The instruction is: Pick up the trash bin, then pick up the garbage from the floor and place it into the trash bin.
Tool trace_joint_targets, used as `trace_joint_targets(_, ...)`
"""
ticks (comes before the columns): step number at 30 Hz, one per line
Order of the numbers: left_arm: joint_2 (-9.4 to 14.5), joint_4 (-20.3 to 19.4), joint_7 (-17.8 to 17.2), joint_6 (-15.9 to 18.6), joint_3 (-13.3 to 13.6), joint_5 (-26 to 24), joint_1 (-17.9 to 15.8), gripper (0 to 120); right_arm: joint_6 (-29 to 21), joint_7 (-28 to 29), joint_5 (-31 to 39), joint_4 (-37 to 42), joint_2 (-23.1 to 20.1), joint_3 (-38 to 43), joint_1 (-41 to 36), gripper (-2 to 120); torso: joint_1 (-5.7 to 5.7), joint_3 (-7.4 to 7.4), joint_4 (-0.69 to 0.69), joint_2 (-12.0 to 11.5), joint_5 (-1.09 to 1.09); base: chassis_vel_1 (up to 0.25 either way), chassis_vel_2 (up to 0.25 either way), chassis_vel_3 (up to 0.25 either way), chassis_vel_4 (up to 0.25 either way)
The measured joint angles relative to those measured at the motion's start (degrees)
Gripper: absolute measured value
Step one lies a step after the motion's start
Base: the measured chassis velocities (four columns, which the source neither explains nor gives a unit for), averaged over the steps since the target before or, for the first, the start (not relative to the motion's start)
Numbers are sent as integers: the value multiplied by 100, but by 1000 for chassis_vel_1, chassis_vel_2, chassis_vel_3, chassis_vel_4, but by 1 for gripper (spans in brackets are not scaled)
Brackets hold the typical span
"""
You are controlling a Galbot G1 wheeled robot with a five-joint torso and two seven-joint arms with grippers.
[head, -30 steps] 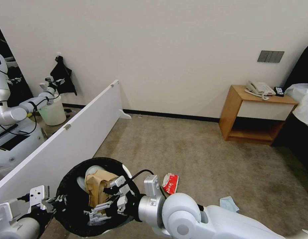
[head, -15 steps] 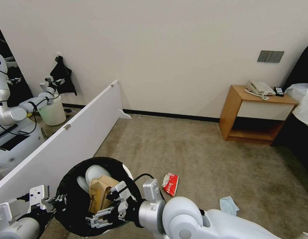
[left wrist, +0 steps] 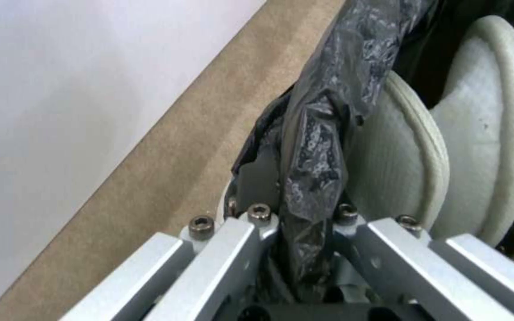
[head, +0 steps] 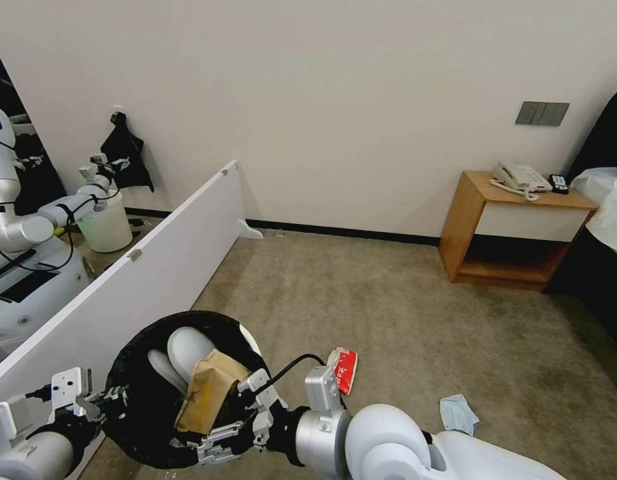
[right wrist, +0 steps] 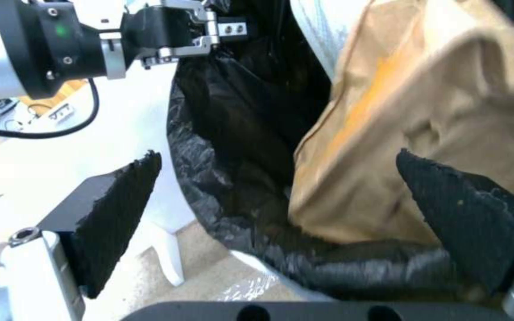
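The trash bin [head: 132, 363], white with a black bag over its rim, hangs at the lower left, and my left gripper [head: 102, 402] is shut on that rim [left wrist: 310, 147]. In the bin lie two white slippers [head: 188, 347] [left wrist: 400, 165] and a brown paper bag [head: 208, 390] [right wrist: 424, 111]. My right gripper [head: 236, 421] [right wrist: 276, 156] hovers open over the bin's near rim, its black pads [right wrist: 114, 209] apart and free of the paper bag. On the carpet lie a red snack packet [head: 345, 370] and a pale-blue mask [head: 458, 413].
A white board [head: 155, 267] stands on edge along the left, touching the bin's side. Behind it another robot [head: 28, 227] reaches over a pale bucket [head: 108, 230]. A wooden nightstand [head: 515, 227] with a phone stands at the far right. Open carpet lies ahead.
My right gripper has drawn back toward the bin's near rim. The paper bag has settled lower in the bin, uncovering more of a slipper. The left gripper keeps its hold.
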Motion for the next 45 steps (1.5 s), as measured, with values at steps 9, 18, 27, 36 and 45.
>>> trace_joint_targets(9,-2,43,-21,0,-6,-11,-41,3,20,-106,-19,161,-206,170,-115,100,0,0,1,0,0,0,0,0,0)
trace_joint_targets(18,-18,69,-30,-2,-8,-7,-54,3,89,-282,-101,328,-412,362,-252,100,0,0,1,0,0,0,0,0,0)
trace_joint_targets(27,-12,75,-36,-2,-8,20,-25,3,539,-991,-720,617,-825,1210,-516,100,0,0,0,0,0,0,0,0,0)
trace_joint_targets(36,-55,39,-28,-2,38,86,-28,3,1157,-1403,-1290,641,-1125,3005,-1139,100,0,0,2,0,0,0,0,0,0)
trace_joint_targets(45,-80,20,155,-2,103,259,3,3,1101,-1320,-1960,652,-1299,5755,-3115,100,0,0,0,0,1,0,0,0,0)
